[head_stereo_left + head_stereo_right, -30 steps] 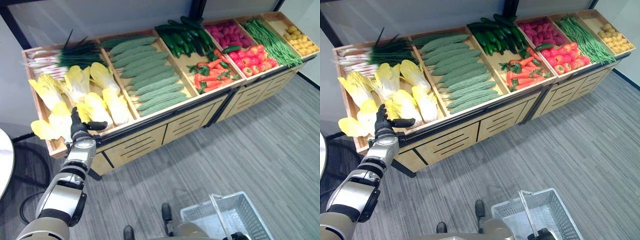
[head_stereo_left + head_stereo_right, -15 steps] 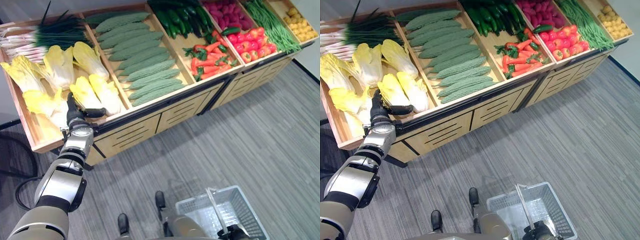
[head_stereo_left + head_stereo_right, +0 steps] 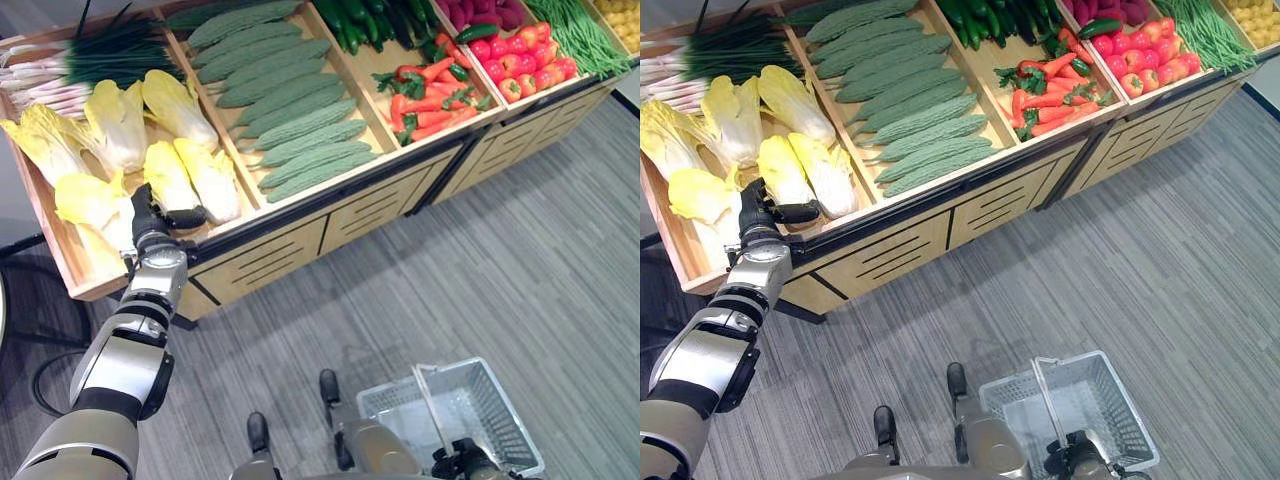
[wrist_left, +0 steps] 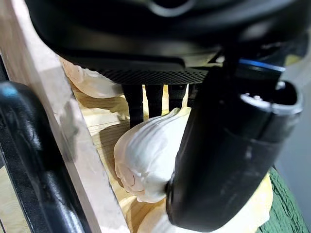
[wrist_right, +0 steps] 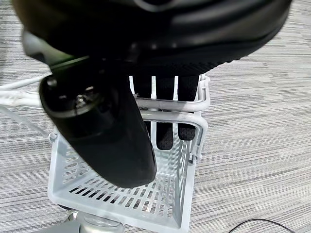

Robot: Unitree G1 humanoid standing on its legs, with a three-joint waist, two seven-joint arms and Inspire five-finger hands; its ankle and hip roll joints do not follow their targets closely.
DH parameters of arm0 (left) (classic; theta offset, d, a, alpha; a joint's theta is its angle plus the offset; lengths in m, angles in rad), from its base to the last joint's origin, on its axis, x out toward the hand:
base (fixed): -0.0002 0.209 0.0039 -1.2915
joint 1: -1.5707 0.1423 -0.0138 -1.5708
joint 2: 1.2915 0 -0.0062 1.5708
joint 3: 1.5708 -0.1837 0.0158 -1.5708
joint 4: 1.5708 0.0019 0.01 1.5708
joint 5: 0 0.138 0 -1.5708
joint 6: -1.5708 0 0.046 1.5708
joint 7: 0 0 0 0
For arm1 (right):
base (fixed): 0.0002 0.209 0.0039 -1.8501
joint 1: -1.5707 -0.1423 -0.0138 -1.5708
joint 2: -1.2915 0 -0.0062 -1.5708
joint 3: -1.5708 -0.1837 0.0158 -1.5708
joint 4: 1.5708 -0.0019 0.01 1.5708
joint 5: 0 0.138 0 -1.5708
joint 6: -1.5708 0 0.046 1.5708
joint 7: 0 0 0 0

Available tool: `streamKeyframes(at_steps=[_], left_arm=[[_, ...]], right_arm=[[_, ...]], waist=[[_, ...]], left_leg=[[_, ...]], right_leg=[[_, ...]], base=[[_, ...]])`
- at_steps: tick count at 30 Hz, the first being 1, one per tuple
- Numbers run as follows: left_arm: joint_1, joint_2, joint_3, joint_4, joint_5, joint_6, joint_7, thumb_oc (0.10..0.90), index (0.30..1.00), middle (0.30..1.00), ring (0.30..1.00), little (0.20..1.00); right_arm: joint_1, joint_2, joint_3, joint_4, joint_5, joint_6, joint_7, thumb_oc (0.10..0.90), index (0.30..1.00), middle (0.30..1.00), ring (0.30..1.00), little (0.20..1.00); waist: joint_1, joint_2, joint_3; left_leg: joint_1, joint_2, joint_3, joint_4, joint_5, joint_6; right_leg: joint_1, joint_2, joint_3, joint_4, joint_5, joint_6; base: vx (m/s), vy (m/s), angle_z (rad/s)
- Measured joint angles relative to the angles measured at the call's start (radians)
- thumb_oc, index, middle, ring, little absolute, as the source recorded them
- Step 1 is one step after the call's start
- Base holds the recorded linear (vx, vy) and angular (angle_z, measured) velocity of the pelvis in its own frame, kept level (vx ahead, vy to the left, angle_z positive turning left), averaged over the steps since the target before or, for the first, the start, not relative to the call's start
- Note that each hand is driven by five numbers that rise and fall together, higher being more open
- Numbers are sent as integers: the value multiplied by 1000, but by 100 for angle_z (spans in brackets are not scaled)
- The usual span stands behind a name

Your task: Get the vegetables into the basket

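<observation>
Far left on the wooden stand (image 3: 300, 235): a slatted pale-wood bin holding Chinese cabbages (image 3: 190, 175), elongated heads with white ribbed bases and crinkled yellow-green leaves, lying loose and overlapping. Behind them, spring onions (image 3: 95, 65) in a bunch, white stalks and dark green tops. Reaching over the bin's front rim, the left hand (image 3: 150, 215), dark and matte on a silver-grey arm, fingers extended downward beside one cabbage and thumb stuck out sideways toward the next head. Seen from the left wrist, straight fingers (image 4: 146, 99) standing behind a smooth, waxy white cabbage base (image 4: 146, 165), thumb lying across its front; no closed grasp visible, hand spread wide around the head rather than clamped.

Next bin rightward: bitter gourds (image 3: 290, 120), long, tapered, bumpy pale green, stacked in rows. Then dark glossy cucumbers (image 3: 375, 15), with orange carrots (image 3: 430, 100) and their green tops in front. Further right, shiny red apples (image 3: 525, 70) and thin green beans (image 3: 580, 30).

Below, grey striped carpet (image 3: 480, 270). Lower right, the basket (image 3: 460, 410), pale grey plastic lattice with a wire handle, nothing inside. Curled round that handle, the right hand (image 5: 102, 131), fingers hooked over the rim bar, carrying it above the carpet
</observation>
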Motion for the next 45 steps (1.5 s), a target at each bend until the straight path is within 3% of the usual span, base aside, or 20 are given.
streamKeyframes(at_steps=[15,19,24,31,40,45], left_arm=[[-1,2,0,-81,-16,18,-1,400,300,300,300,300],[10,6,-1,-153,-19,36,-1,400,300,300,300,300],[117,8,-2,-320,-18,49,-11,400,300,300,300,300],[202,9,0,-439,-13,49,-30,400,300,300,300,300],[278,8,6,-522,14,53,-54,400,300,300,300,300],[421,1,64,-761,24,49,-66,400,300,300,300,300]], right_arm=[[-15,-1,0,0,0,-7,2,400,300,300,300,300],[-19,-1,-1,-2,0,-7,8,400,300,300,300,300],[-19,-2,-7,-2,-3,-1,19,400,300,300,300,300],[-15,-2,-31,1,-5,11,43,400,300,300,300,300],[-7,-1,-64,13,-23,29,66,400,300,300,300,300],[33,-5,-101,24,-23,40,73,400,300,300,300,300]], waist=[[15,-15,36],[22,-37,56],[26,-40,58],[52,-32,49],[53,-12,7],[60,14,-33]], left_leg=[[17,4,-3,0,1,-2],[42,5,-10,0,2,-3],[98,7,-27,0,-4,-2],[135,1,-39,0,-9,2],[165,-2,-42,0,-11,5],[185,-8,-43,-1,-15,11]], right_leg=[[20,3,-5,4,0,0],[50,2,-14,4,-2,-1],[115,-1,-34,4,-13,-6],[158,-9,-43,0,-28,0],[191,-12,-45,3,-25,-3],[208,-17,-39,4,-28,1]], base=[[2,-3,0],[50,-8,6],[68,23,12],[15,35,6],[0,49,1],[-1,52,-1]])
